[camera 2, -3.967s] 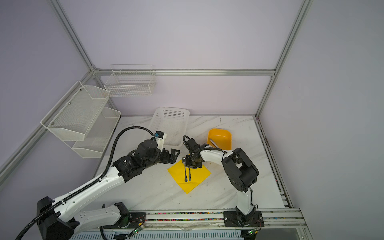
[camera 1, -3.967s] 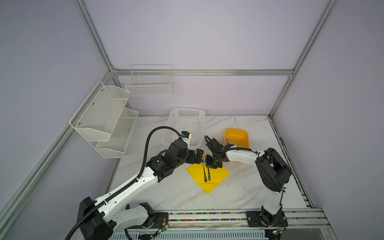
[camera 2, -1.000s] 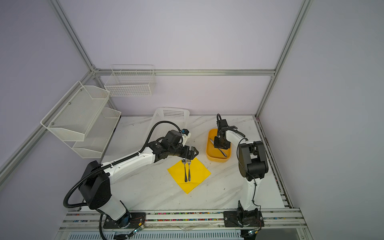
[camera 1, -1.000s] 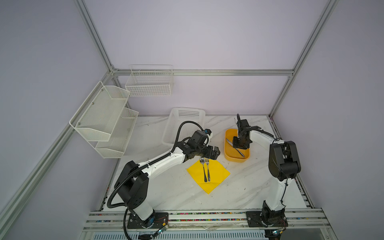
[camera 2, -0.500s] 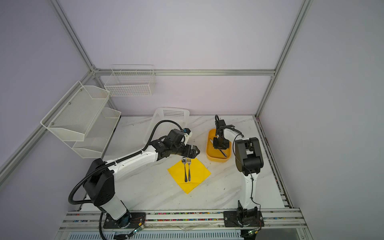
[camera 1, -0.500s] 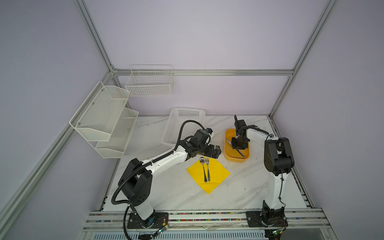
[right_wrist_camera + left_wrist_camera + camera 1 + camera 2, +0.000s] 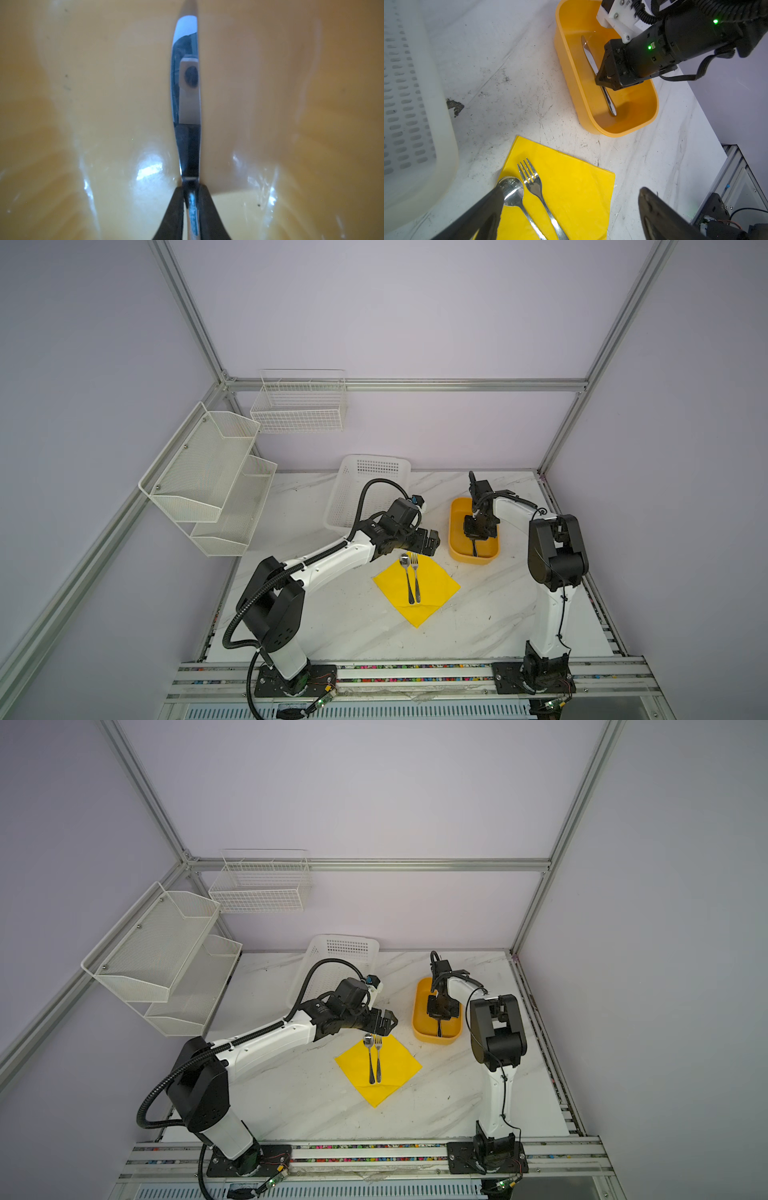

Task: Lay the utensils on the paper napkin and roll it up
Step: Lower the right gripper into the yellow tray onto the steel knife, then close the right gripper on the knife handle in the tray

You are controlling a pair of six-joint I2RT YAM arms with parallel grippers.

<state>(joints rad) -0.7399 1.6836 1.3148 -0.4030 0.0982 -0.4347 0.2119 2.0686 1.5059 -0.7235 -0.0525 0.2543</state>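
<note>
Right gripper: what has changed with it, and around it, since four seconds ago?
The right gripper left the napkin, moved away to the orange tub and closed on the knife there. The left gripper, open, shifted a little toward the napkin's far corner. The spoon and fork lie side by side on the napkin as before.

Left arm: stretched forward and low, wrist tilted about halfway down; left gripper with jaws spread wide, holding nothing. Right arm: elbow raised, forearm reaching back; right gripper pointing down, fingers pinched on knife handle.
</note>
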